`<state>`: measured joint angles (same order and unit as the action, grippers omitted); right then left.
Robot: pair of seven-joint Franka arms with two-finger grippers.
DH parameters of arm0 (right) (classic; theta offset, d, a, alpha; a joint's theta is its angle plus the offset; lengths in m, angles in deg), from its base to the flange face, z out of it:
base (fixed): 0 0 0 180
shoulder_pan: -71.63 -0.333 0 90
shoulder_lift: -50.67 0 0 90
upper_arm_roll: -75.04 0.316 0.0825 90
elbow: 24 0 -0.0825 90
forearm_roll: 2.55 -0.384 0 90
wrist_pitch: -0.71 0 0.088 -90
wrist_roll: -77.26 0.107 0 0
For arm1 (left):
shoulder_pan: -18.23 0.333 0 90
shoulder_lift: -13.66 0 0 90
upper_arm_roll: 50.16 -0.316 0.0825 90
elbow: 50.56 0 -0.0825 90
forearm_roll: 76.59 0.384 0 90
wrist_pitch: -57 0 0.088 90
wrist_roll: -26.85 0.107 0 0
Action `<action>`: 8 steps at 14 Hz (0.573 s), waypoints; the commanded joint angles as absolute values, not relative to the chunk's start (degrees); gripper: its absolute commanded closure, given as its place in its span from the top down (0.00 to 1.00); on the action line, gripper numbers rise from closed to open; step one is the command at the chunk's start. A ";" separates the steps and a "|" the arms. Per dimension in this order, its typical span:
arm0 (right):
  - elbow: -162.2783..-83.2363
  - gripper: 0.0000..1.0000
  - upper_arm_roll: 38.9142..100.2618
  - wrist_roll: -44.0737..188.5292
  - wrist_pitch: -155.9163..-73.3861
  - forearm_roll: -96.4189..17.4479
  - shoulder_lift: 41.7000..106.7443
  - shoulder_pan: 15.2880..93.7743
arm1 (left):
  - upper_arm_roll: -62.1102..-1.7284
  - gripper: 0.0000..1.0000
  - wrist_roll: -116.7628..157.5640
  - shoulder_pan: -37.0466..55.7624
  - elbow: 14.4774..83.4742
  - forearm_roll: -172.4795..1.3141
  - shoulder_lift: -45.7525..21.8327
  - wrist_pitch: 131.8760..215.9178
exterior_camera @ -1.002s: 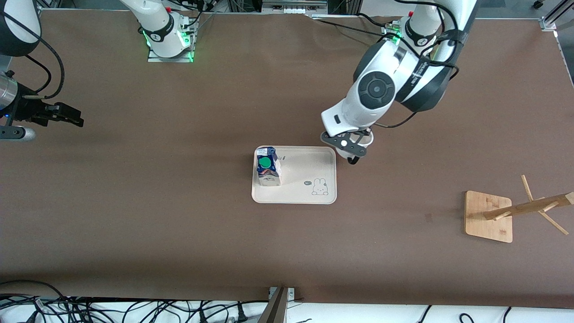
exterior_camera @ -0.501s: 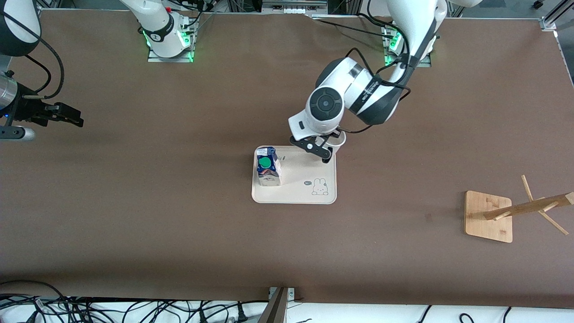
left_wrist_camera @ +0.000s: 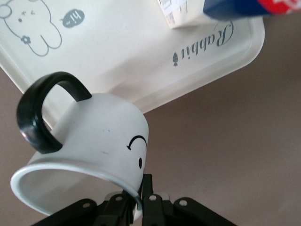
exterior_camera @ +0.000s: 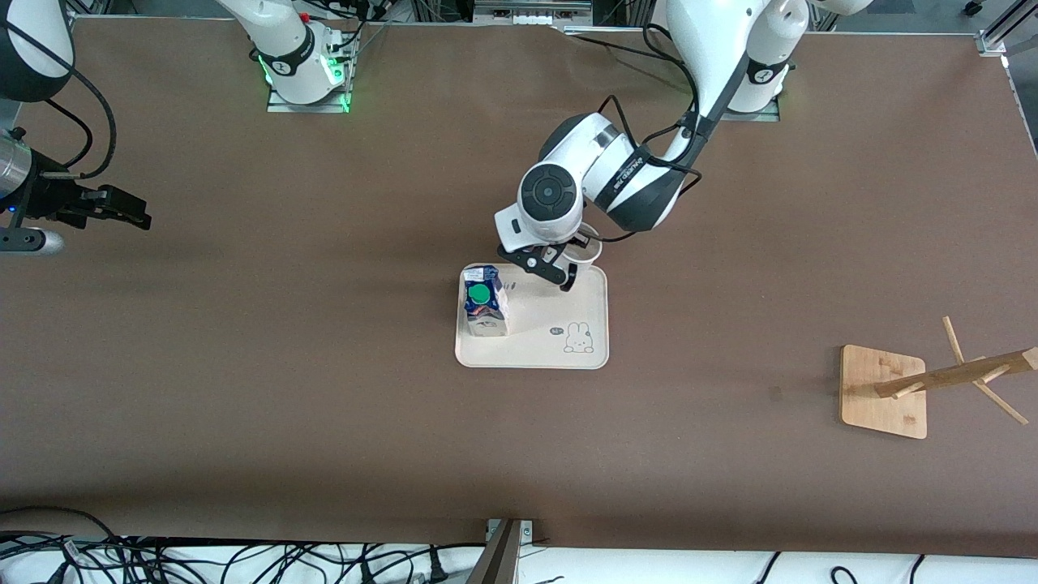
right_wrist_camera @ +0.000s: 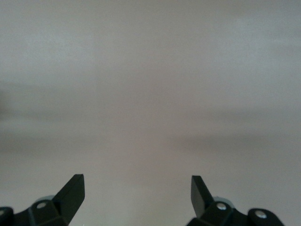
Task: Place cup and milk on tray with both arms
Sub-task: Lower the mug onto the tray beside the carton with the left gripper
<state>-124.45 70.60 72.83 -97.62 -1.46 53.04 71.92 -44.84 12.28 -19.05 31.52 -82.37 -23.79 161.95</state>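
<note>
I'm working in a robotics lab, not a home. 2 white arms (exterior_camera: 616,174) are bolted by metal base plates (exterior_camera: 308,101) to a wide brown-covered table (exterior_camera: 324,389). Aluminium framing (exterior_camera: 531,12) runs along the edge by the bases, and tangled black cables (exterior_camera: 162,560) lie along the near edge.

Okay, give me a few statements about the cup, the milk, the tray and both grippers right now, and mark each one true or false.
1. The milk stands on the tray. True.
2. The cup already rests on the tray. False: the left gripper holds it by the rim, over the tray's edge.
3. The right gripper is open and holds nothing. True.
4. The cup's handle is white. False: it is black.
</note>
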 commanded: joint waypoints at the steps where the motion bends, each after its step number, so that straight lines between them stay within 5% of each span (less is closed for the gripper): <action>1: -124.28 1.00 71.17 73.22 -97.47 -1.41 52.69 72.33 | -45.24 0.00 13.31 -18.77 27.84 -81.87 -25.36 161.23; 8: -124.28 1.00 71.52 73.22 -97.47 -1.41 52.69 72.16 | -45.59 0.00 17.18 -17.36 27.84 -81.69 -27.29 163.95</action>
